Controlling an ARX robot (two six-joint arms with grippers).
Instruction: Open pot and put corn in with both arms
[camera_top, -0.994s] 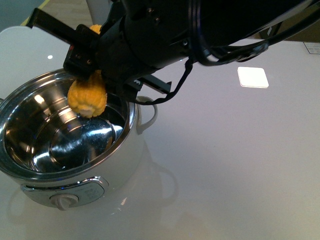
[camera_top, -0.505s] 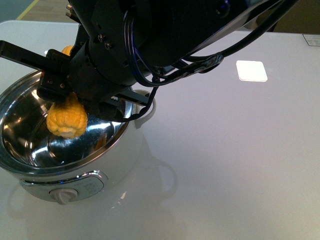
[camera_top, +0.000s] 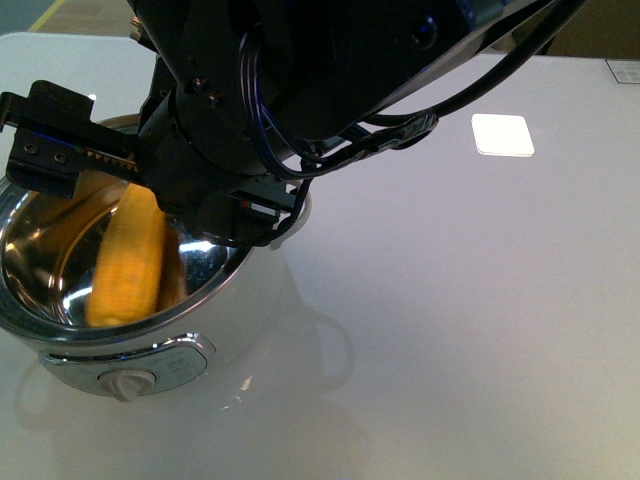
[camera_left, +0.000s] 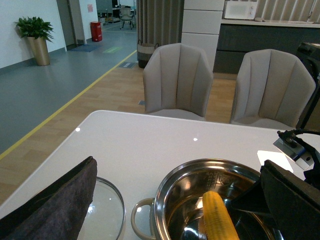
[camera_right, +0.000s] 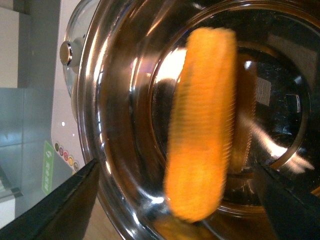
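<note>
The white pot (camera_top: 200, 290) stands open at the front left, its knob (camera_top: 130, 383) facing me. The yellow corn (camera_top: 125, 265) lies loose and blurred inside its steel bowl, touching neither finger. My right gripper (camera_top: 150, 190) hangs open just above the bowl, its black arm covering the pot's far side. In the right wrist view the corn (camera_right: 202, 120) lies between the spread fingers (camera_right: 65, 200) of the right gripper (camera_right: 176, 165). In the left wrist view the left gripper (camera_left: 178, 165) is open and empty, looking at the pot (camera_left: 160, 200) and the corn (camera_left: 217, 220).
The glass lid (camera_left: 107, 210) lies flat on the white table beside the pot's handle (camera_left: 140, 220); its knob shows in the right wrist view (camera_right: 67, 52). A white square (camera_top: 502, 135) lies at the back right. Two grey chairs (camera_left: 177, 80) stand beyond the table's far edge.
My right gripper held the corn upright over the pot and moved left. It has now opened, and the corn has dropped into the bowl.
</note>
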